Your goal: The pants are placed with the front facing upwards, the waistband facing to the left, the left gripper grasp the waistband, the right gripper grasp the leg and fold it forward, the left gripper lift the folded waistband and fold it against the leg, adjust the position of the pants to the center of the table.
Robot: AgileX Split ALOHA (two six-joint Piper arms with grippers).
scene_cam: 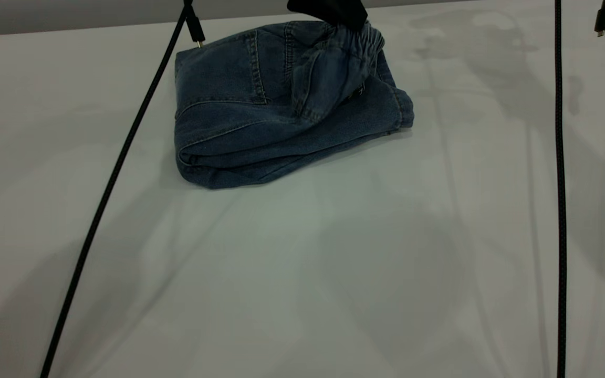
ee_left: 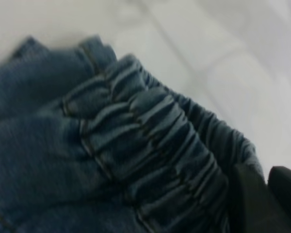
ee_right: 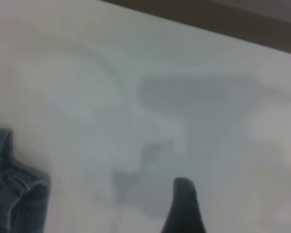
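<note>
Left gripper (scene_cam: 329, 13) sits at the far edge of the exterior view, a black shape directly over the waistband (scene_cam: 357, 44), touching or overlapping its top edge. In the left wrist view the gripper's dark fingers (ee_left: 254, 204) are right against the ruched elastic of the waistband (ee_left: 150, 141), fabric pressed beside them; can't tell whether they are pinching the cloth or just resting on it.

The pants (scene_cam: 276, 102) lie folded into a compact bundle on the far part of the table (scene_cam: 334, 262), left of center in the exterior view. Waistband flap is laid over on top, toward the bundle's right end; a stitched pocket panel faces up on the left part; thick folded edge faces the camera.

Right gripper: only one dark fingertip (ee_right: 184, 208) shows in the right wrist view, above bare table (ee_right: 160, 97), with a corner of the pants (ee_right: 14, 194) off to the side, apart from it. Open or closed can't be told. It is not seen in the exterior view.

Two black cables (scene_cam: 113, 178) hang across the front of the exterior view, one left, one right.
</note>
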